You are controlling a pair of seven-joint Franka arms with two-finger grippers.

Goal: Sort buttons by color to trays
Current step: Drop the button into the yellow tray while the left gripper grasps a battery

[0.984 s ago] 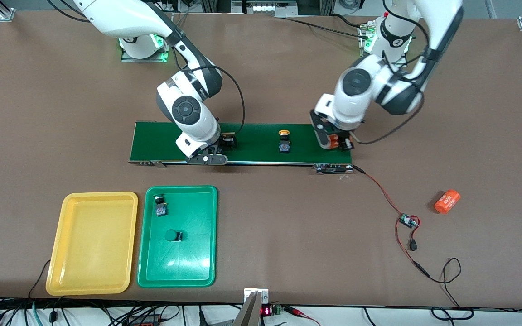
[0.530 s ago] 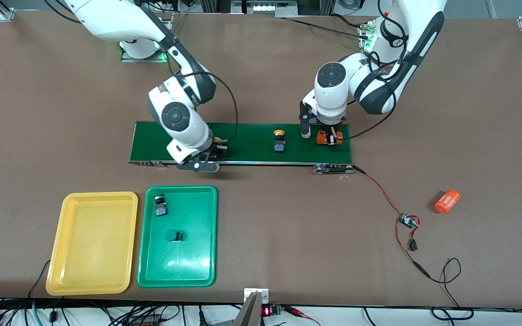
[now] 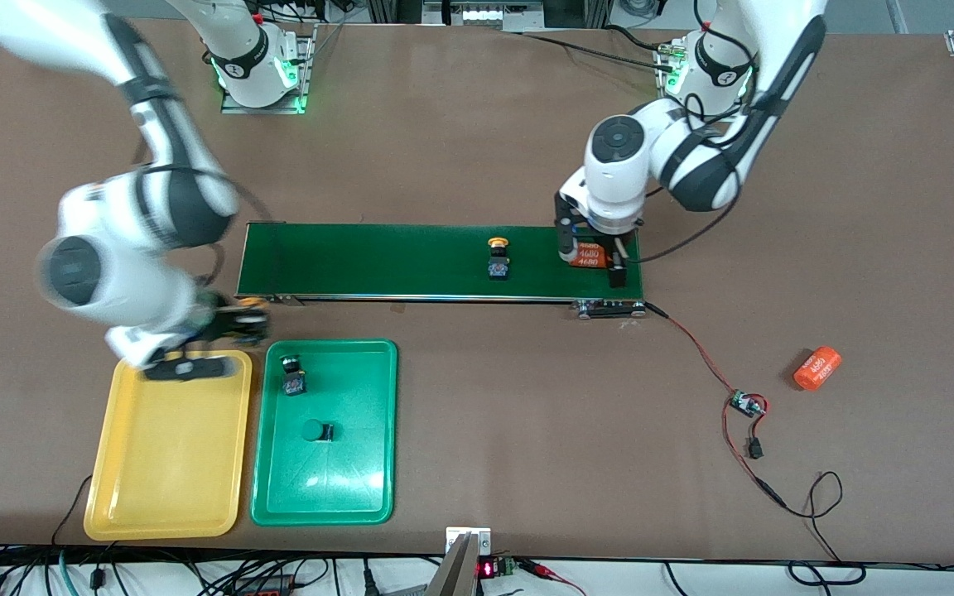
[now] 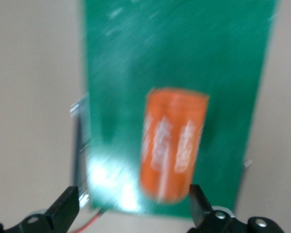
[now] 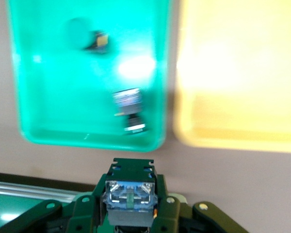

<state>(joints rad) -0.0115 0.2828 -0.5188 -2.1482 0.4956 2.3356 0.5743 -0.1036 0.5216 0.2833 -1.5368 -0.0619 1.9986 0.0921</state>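
Since a moment ago the right arm has swung off the belt (image 3: 411, 261) toward the trays, carrying a yellow-capped button with it, and the left arm has let go of the orange cylinder (image 3: 589, 254) and risen a little above it. Going from the view's left: the yellow tray (image 3: 113, 463) is bare, and the right hand (image 3: 233, 321) hangs just over that tray's corner nearest the belt, fingers clamped on the held button (image 5: 130, 196), whose bluish base faces the wrist camera. That grip keeps the cap pointing away from the hand, so, as I judge it, the button can be lowered into the yellow tray just below and beside the hand. Next along, the green tray (image 3: 378, 430) lies beside the hand and already holds two green buttons (image 3: 293, 377), one upright, one tipped on its side, so the green half looks done. Farther along, the belt carries the last yellow button (image 3: 497, 258), lying on its side, well away from the right hand and nearer the left one. The left hand (image 4: 131, 206) hovers directly above the cylinder with its fingers spread wide and gripping nothing; the cylinder lies on its side beneath them at the belt's end. A spare cylinder (image 3: 816, 368) and a small circuit board (image 3: 747, 405) on red wires rest on the worktop (image 3: 527, 397), apart from both hands.
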